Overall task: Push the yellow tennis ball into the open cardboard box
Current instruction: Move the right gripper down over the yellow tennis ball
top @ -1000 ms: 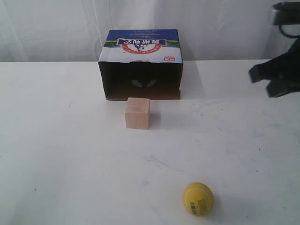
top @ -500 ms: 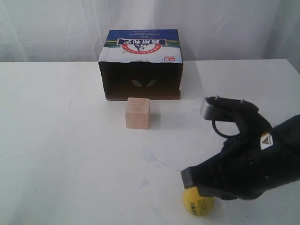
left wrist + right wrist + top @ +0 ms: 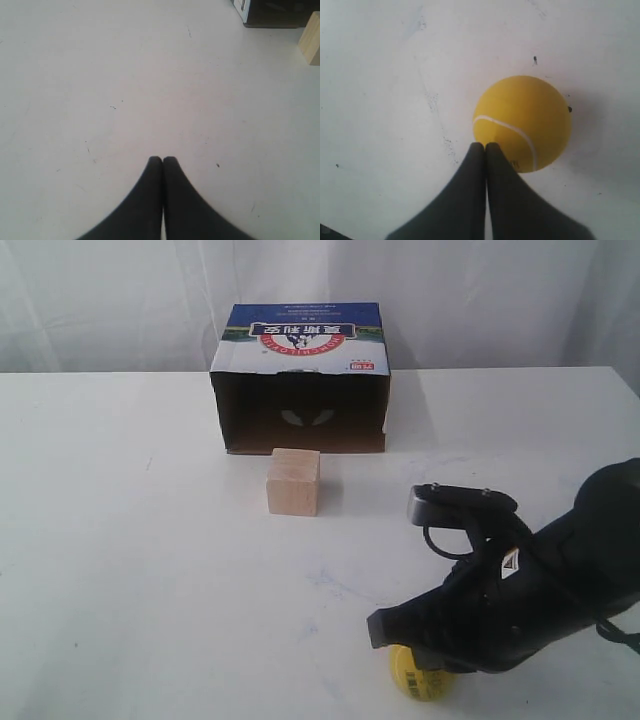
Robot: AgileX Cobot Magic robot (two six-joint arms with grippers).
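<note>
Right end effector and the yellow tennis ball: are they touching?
Cannot tell. In the right wrist view the shut right end effector overlaps the yellow tennis ball, depth unclear; the exterior view hides the spot.

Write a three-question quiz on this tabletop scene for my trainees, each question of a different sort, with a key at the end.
1. True or false: the right gripper is shut, with its tips close to the yellow tennis ball.
2. Multiple choice: what stands just in front of the open cardboard box, at its dark opening? A) a wooden cube B) the yellow tennis ball C) a cup
3. Fill the blank: in the exterior view, the ball lies ___ the camera than the cube does.
Key: 1 true; 2 A; 3 nearer.
</note>
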